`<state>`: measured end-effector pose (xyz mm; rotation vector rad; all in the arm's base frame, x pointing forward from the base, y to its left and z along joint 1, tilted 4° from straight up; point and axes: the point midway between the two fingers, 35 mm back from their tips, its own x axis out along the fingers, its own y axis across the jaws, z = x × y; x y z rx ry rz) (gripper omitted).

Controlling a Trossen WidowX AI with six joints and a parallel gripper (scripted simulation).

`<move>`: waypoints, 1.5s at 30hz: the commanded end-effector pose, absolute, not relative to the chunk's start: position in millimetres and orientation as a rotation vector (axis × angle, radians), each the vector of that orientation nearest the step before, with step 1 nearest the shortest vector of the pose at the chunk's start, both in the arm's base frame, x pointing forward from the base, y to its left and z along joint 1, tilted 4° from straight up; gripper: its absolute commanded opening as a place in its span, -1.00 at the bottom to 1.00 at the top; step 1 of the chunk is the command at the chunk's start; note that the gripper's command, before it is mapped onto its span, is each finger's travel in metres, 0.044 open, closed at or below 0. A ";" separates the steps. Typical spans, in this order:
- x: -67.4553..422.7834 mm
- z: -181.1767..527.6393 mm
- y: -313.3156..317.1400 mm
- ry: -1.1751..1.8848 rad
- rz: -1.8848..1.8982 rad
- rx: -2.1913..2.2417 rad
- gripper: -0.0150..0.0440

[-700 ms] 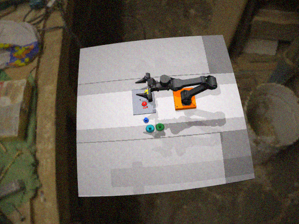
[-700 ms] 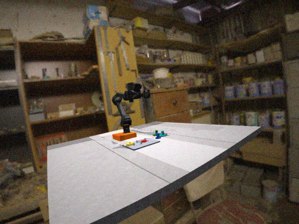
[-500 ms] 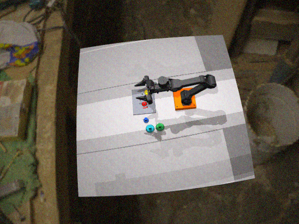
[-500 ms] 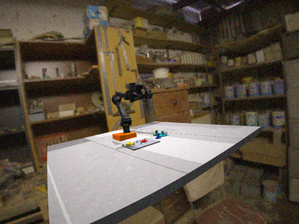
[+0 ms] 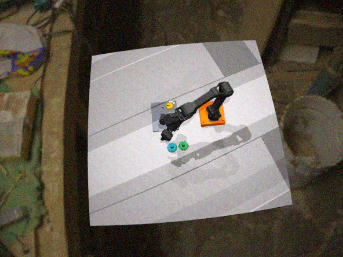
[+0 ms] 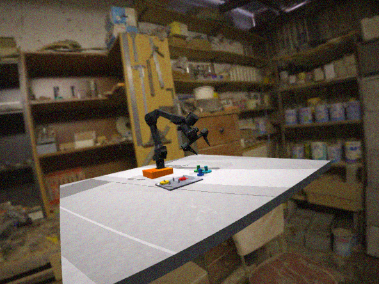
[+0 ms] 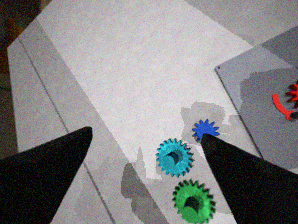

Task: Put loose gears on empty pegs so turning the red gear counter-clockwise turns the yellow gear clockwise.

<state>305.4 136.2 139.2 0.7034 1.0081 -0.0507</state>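
Top view: arm reached from the orange base (image 5: 204,122) (image 6: 157,173) toward mid-frame, gripper (image 5: 164,129) (image 6: 199,146) (image 7: 148,135) over the lower part of the grey board (image 5: 156,108) (image 6: 173,187) (image 7: 235,80). Yellow gear (image 5: 169,106) (image 6: 164,182) sat near the board's top edge. Cyan gear (image 5: 172,147) (image 6: 206,171) (image 7: 174,157) and green gear (image 5: 183,145) (image 6: 198,169) (image 7: 194,202) lay below, side by side. Pale table (image 5: 121,171) (image 6: 153,217) (image 7: 125,60), grey bands and shadows; dim workshop floor around, bucket at right.

Exterior view: fingers wide, nothing between them, well above the table. Red gear (image 6: 182,178) (image 7: 294,95) was on the board, blue gear (image 6: 200,173) (image 7: 205,130) just off it. Cluttered shelves behind, paint tins at right.

Wrist view: fingers spread, blue gear partly behind the right-hand fingertip. Step probably was picking a loose gear. Best: choose size by peg spacing, center over its knob, point fingers straight down, lower without clipping neighbors, then close squarely.
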 end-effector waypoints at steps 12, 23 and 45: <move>212.1 73.2 173.6 1.485 -0.720 0.803 1.00; 211.1 57.9 173.2 1.485 -0.720 0.803 1.00; 210.3 31.0 174.7 1.485 -0.720 0.803 1.00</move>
